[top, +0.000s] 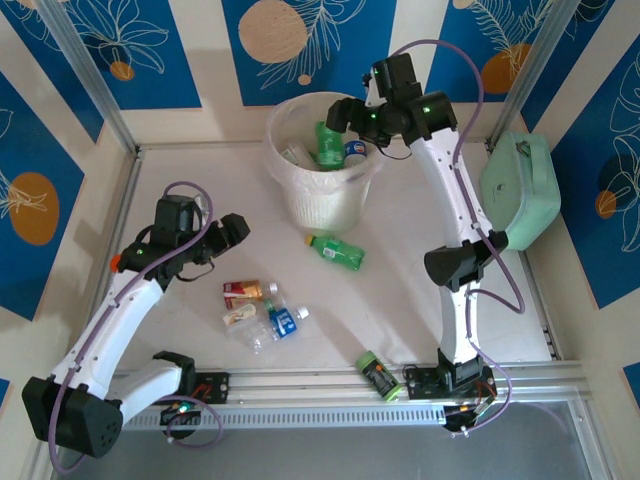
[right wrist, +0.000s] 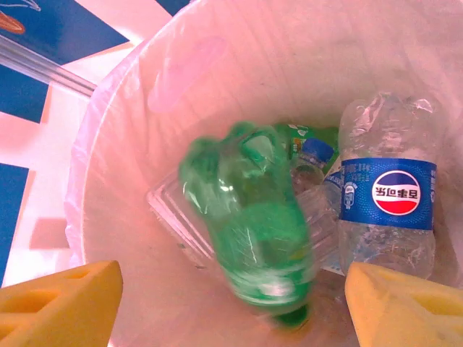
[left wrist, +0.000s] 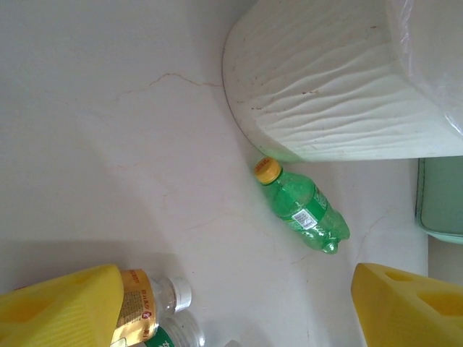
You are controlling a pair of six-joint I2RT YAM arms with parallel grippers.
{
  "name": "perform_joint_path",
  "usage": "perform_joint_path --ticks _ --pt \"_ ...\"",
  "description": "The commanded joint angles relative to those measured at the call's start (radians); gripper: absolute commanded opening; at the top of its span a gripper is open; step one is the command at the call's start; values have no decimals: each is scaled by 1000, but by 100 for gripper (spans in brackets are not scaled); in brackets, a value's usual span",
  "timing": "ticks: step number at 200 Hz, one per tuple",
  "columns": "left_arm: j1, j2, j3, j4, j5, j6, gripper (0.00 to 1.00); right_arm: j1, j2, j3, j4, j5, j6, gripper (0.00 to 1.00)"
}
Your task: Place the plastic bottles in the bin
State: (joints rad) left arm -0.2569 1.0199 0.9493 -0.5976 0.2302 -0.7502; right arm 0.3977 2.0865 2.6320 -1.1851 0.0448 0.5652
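right gripper (right wrist: 231, 307) hanging jaws-apart over bin (right wrist: 145, 108), letting blurred green bottle (right wrist: 249, 217) drop | left gripper (left wrist: 235, 303) hovering jaws-apart, nothing held, probably lining up gold-labelled bottle (left wrist: 145, 307)

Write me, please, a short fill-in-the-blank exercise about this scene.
1. The green bottle lying on the table beside the bin has a ____ cap.
2. The right claw hangs above the bin with its jaws ____.
3. The clear bottle inside the bin carries a mostly ____ label.
4. The left claw is open over the table and holds ____.

Missing words: yellow; open; blue; nothing.
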Motion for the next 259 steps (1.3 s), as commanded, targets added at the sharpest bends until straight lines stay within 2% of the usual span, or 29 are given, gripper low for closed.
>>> perform_joint_path --ticks 1,28,49,97,125,159,194,225,259 --pt "12 -1 -9 -20 26 18 83 -8 -30 27 4 -41 6 83" --pt "11 -6 -9 -52 31 33 83 4 -71 7 3 -43 -12 82" --pt "8 -20 -19 -91 22 41 83 44 -144 -77 31 -20 -51 82" --pt "-14 -90 -59 -220 -77 -19 83 220 -404 -451 176 65 -140 82" --pt "-36 -135 -117 -241 -111 -100 83 303 -557 -717 277 70 -111 82" --pt "-63 -128 -185 -207 -99 -182 83 345 -654 -917 319 85 -45 82" --pt "-105 -94 -222 -172 -110 -239 83 378 -696 -1024 339 101 4 82" --pt "-133 -75 -190 -267 -153 -204 83 388 -709 -1063 341 106 22 82" --pt "-216 -100 -157 -373 -217 -138 82 380 -714 -1094 359 100 28 82"
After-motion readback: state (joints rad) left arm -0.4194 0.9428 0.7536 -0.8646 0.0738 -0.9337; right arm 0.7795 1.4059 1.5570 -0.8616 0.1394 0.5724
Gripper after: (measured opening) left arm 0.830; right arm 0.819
